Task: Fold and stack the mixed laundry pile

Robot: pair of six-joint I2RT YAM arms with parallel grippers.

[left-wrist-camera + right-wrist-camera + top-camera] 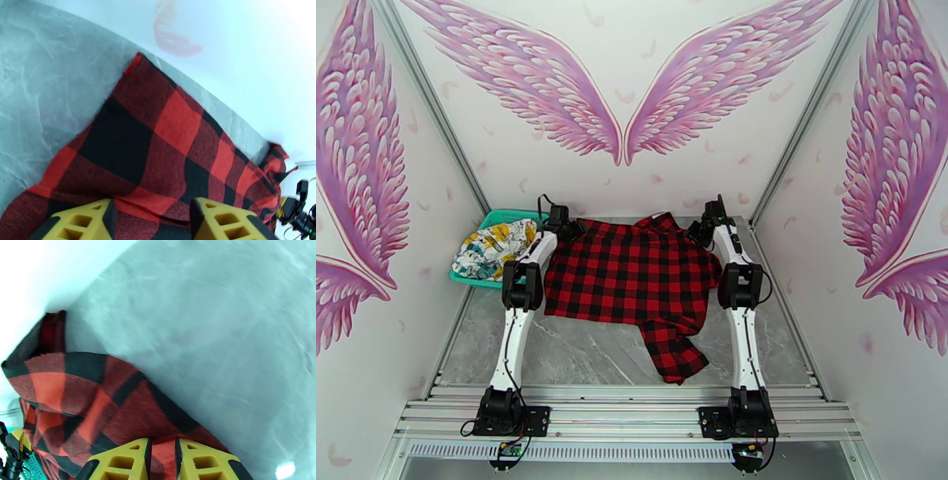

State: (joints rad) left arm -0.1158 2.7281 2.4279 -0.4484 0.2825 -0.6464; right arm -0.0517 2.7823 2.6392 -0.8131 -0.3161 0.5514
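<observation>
The red-and-black plaid garment (pixel 632 272) lies spread flat across the middle of the table, with one sleeve trailing toward the near edge (pixel 675 355). My left gripper (pixel 557 217) is at its far left corner. In the left wrist view its yellow fingers (pixel 221 221) stand open, with plaid cloth (pixel 158 142) lying between and under them. My right gripper (pixel 709 223) is at the far right corner, its fingers slightly apart over the plaid garment (pixel 118 405). The white cartoon-print garment (pixel 494 246) sits bunched in the basket.
A teal mesh basket (pixel 511 215) stands at the far left of the grey marble table (pixel 584 355), against the left wall. The back wall lies close behind both grippers. Aluminium rails (pixel 632 410) run along the near edge by the arm bases.
</observation>
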